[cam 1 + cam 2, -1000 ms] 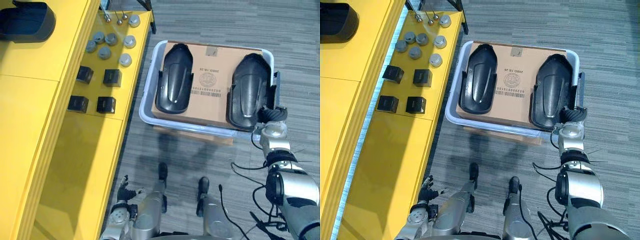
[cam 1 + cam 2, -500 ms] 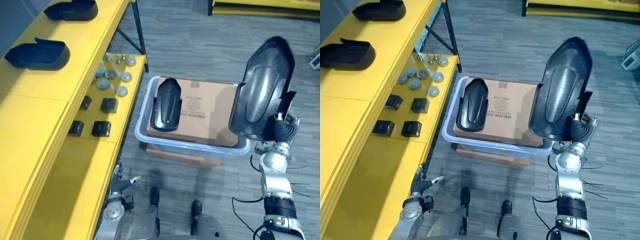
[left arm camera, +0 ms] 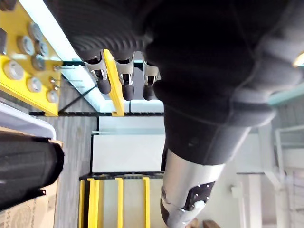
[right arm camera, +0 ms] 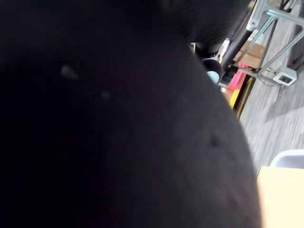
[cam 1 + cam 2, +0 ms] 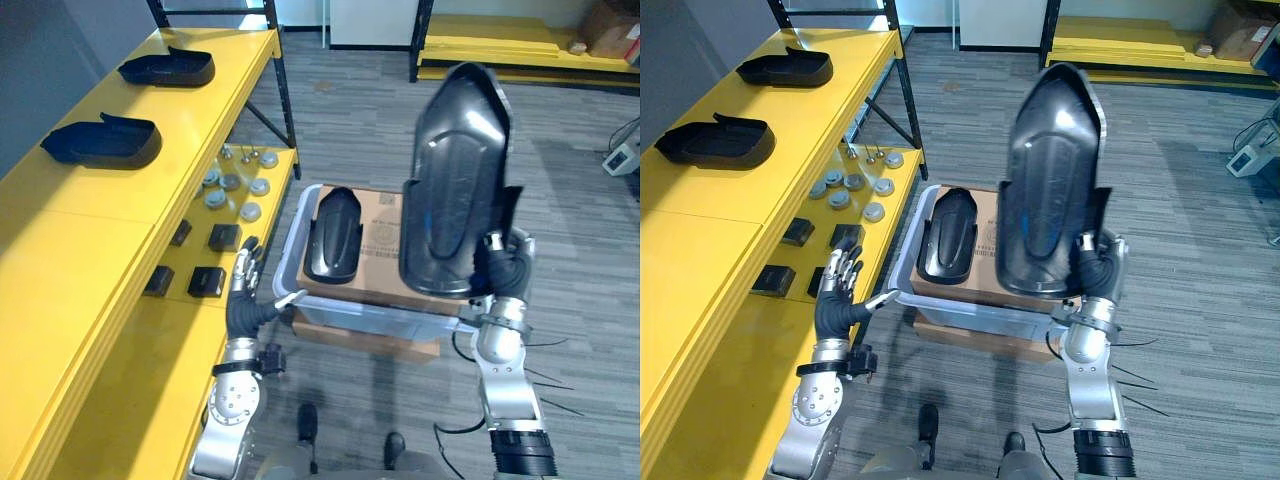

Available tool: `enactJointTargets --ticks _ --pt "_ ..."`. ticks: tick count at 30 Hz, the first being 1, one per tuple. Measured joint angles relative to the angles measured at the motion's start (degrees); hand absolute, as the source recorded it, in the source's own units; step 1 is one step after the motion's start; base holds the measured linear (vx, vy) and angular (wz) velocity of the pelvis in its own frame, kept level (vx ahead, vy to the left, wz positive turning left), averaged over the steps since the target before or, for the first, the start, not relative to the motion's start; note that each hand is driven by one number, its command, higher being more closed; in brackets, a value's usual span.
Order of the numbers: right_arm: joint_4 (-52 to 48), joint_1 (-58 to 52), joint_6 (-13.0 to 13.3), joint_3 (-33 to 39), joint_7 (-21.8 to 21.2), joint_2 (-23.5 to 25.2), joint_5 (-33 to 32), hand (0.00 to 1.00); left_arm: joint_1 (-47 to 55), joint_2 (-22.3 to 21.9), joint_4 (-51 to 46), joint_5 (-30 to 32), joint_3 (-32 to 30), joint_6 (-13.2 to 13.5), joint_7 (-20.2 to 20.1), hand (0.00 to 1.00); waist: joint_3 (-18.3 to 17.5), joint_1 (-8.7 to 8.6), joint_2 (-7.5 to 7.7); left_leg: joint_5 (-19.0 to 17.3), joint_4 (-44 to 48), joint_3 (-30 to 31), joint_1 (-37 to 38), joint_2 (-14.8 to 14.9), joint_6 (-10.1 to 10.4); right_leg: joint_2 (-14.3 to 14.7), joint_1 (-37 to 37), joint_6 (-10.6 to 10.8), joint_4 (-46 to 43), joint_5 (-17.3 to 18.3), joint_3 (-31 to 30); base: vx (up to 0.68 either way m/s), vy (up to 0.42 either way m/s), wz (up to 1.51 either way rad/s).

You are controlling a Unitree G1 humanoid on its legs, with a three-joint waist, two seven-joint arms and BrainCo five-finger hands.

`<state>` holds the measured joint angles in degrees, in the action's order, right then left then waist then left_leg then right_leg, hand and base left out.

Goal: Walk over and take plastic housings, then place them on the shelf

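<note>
Now that the housing (image 5: 455, 180) has risen out of the bin (image 5: 360, 312), grasped upright in the right robot hand (image 5: 505, 270), pickup looks done; a second housing (image 5: 333, 235) stays on the box (image 5: 385, 225). Left robot hand (image 5: 840, 290): released, raised by the shelf (image 5: 100, 230) edge. Shelf top: bare room this side of two parked housings (image 5: 100, 142).

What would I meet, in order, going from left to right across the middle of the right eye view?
Nearer housing on the yellow shelf → left hand, open → housing in the bin (bin) → held housing, upright in the right hand.
</note>
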<state>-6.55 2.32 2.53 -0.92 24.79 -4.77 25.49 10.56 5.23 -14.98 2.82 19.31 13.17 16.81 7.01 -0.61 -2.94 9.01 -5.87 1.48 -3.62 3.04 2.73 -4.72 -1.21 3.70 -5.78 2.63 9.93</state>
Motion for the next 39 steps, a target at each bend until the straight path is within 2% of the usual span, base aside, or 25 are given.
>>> enactJointTargets --ticks 10,16,21,28,35,39 --pt "-0.02 -0.74 -0.04 -6.68 -0.15 0.83 6.25 1.0 -6.99 0.17 2.69 -1.2 7.41 -0.54 0.79 0.0 -3.27 -0.21 -0.02 -0.11 -0.01 -0.68 0.43 0.77 0.14 0.66 0.78 0.33 1.96 -1.06 -0.93 -0.01 -0.004 -0.04" --pt "-0.02 -0.74 -0.17 -7.19 0.11 -0.25 8.82 1.0 -7.91 0.71 4.35 -5.01 7.84 -1.39 0.75 0.0 -3.67 -0.19 0.02 -0.11 -0.01 -1.38 0.49 0.81 0.15 0.76 0.98 0.25 2.53 -1.52 -1.53 0.0 0.001 -0.04" --pt "-0.02 -0.74 -0.2 -8.82 0.29 -2.58 8.84 1.0 -9.81 0.95 6.78 -7.38 7.86 -1.62 0.91 0.0 -5.11 -0.23 0.03 0.07 -0.02 -1.98 0.48 0.76 -0.11 0.86 1.31 0.15 3.9 -2.62 -2.14 0.01 0.004 -0.07" --pt "-0.02 -0.74 -0.22 -11.5 0.4 -4.83 8.9 1.0 -9.96 2.35 6.85 -9.44 7.81 -1.69 1.27 0.0 -5.44 -0.23 0.15 -0.19 -0.04 -1.95 1.36 0.82 0.23 1.14 2.0 -0.06 4.38 -2.33 -2.32 -0.02 0.002 0.0" --pt "-0.02 -0.75 -1.0 -14.99 2.14 -5.24 10.09 1.0 -9.96 2.25 8.84 -9.52 8.14 -1.73 6.18 0.0 -7.48 -0.25 0.44 -0.51 -0.03 -1.9 0.64 0.92 0.47 1.67 2.1 -0.36 6.0 -3.13 -3.98 0.0 0.0 0.0" --pt "-0.02 -0.75 -1.0 -16.19 2.76 -5.25 10.18 1.0 -10.27 2.21 9.19 -10.93 8.04 -2.5 7.35 0.0 -7.61 -0.15 0.57 -0.5 -0.03 -1.91 0.64 0.88 0.48 1.77 2.11 -0.38 6.07 -3.44 -4.05 0.0 0.0 0.0"
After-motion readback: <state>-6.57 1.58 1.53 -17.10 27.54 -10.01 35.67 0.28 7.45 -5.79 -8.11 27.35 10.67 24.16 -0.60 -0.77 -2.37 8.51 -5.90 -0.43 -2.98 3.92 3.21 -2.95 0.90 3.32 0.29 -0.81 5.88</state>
